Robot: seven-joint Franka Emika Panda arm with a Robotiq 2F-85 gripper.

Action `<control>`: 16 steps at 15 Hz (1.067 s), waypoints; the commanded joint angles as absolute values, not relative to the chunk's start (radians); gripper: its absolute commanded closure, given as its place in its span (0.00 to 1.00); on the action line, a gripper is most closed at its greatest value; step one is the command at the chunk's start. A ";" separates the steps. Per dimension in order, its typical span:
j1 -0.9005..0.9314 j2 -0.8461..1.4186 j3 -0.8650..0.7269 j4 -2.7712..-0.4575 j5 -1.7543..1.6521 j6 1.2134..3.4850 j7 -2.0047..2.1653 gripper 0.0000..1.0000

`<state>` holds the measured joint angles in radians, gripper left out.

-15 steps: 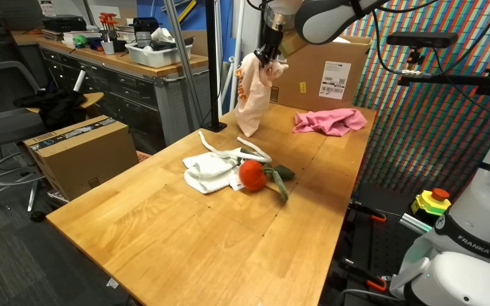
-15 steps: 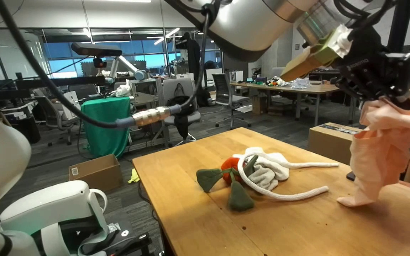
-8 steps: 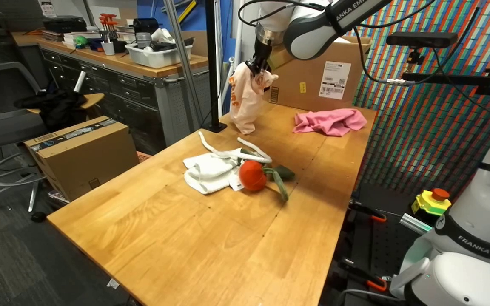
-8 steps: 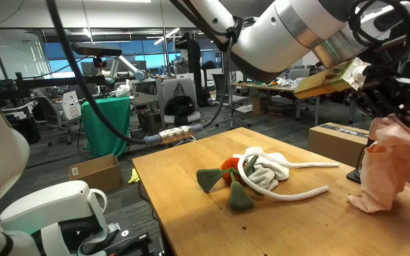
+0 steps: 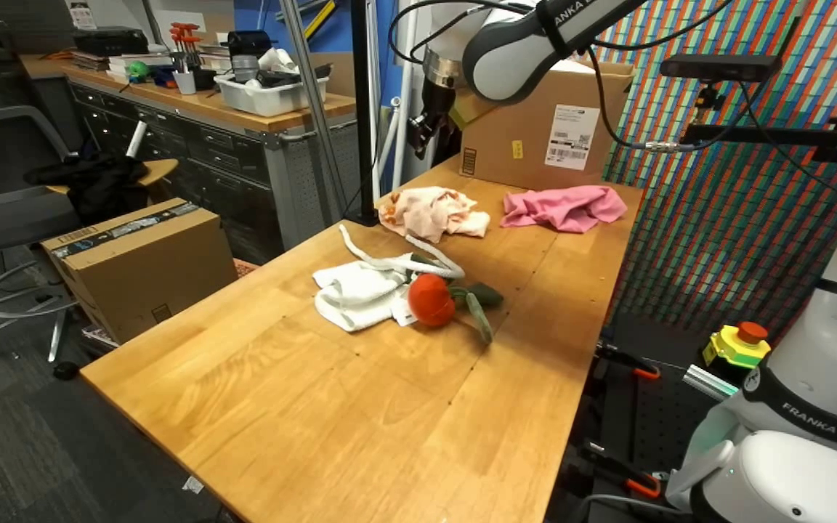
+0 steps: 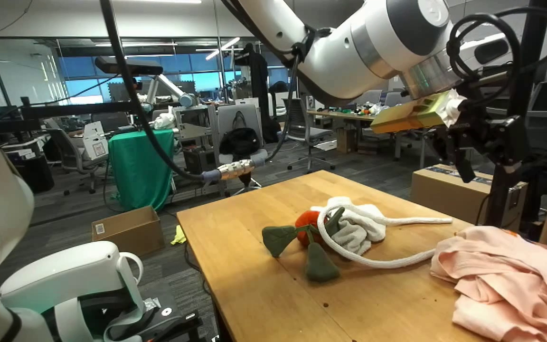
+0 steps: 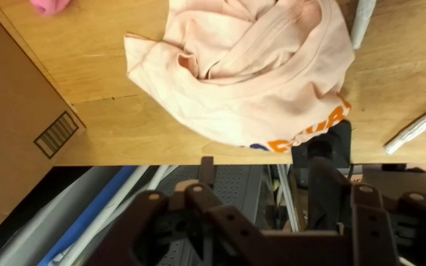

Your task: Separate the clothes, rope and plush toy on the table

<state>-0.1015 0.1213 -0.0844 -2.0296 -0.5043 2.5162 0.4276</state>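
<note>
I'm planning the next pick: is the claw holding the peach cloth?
No: the wrist view shows the claw open and the peach cloth lying on the table.

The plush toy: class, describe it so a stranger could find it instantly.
On the long wooden table, find the white cloth. Beside it lies the plush toy, its round red-orange body and green leaves unlike the white cloth and rope.

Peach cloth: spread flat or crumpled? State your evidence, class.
Crumpled: the peach cloth lies heaped on the table; the wrist view shows overlapping folds and bunched fabric.
</note>
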 commanded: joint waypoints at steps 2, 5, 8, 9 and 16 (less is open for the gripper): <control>-0.066 0.021 -0.069 -2.067 -0.342 2.357 0.237 0.00; -0.047 -0.047 -0.044 -2.093 -0.235 2.214 0.132 0.00; -0.021 -0.096 -0.019 -2.113 -0.132 2.072 0.019 0.00; -0.012 -0.106 -0.011 -2.120 -0.107 2.030 -0.008 0.00; 0.057 -0.097 0.044 -2.183 -0.014 1.949 -0.148 0.00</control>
<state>0.0361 -0.0922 0.0284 -2.1519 -0.0398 1.9497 -0.0911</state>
